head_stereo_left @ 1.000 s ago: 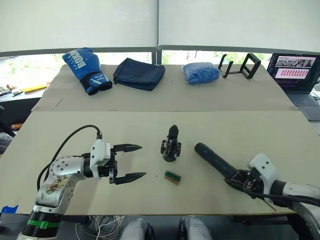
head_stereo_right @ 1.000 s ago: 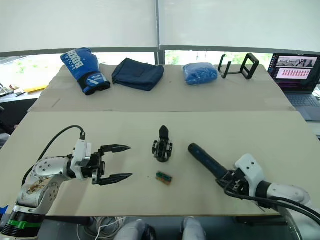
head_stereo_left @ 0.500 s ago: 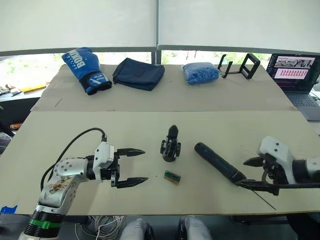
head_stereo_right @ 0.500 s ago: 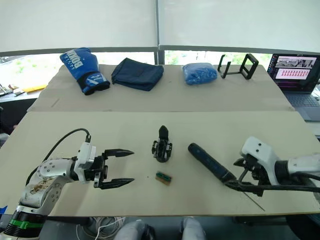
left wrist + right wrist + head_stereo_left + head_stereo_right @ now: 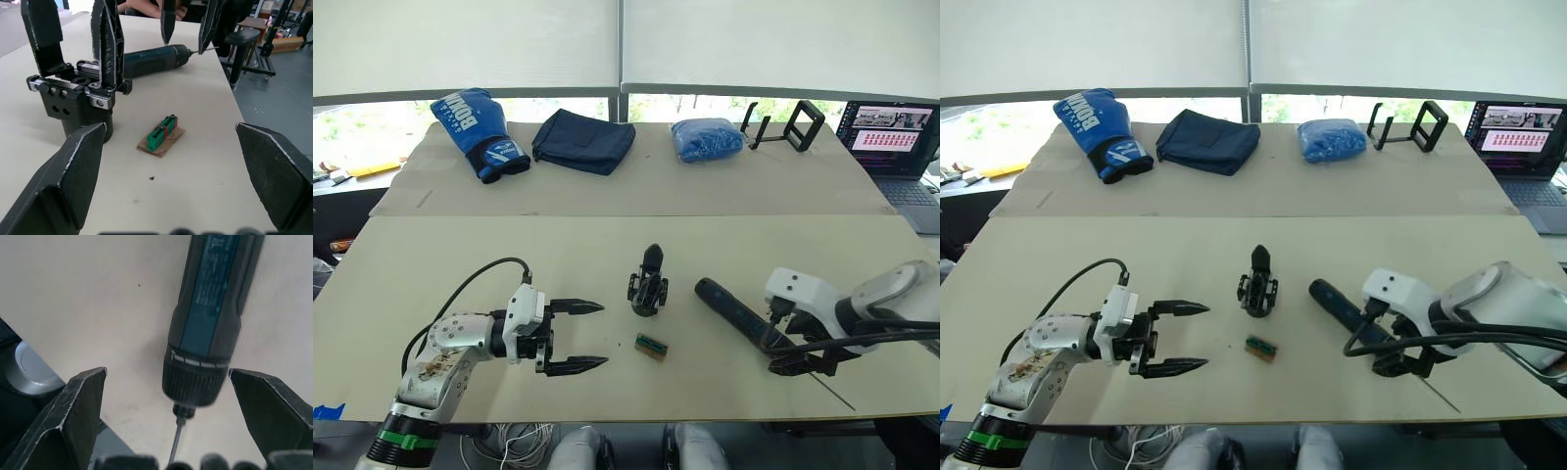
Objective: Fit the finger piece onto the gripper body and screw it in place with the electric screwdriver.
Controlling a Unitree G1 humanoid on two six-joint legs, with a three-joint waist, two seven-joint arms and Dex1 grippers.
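Black and heavy, the electric screwdriver (image 5: 736, 310) lay flat on the table (image 5: 460, 264) off to my right, its thin bit reaching toward the near edge. I had my right claw (image 5: 168, 421) spread wide over its bit end, one finger on each side of the collar and neither one touching, because I judged that was the spot to take hold of it. It gripped nothing. The gripper body (image 5: 647, 286) stood upright on its round base near the middle of the table, well apart from the tool, and in the left wrist view I saw two ribbed fingers (image 5: 109, 44) rising from it, so I could tell that the finger piece was already seated. My left claw (image 5: 576, 336) was wide open and empty, aimed at that assembly, with the small green block (image 5: 651, 346) just ahead of it.
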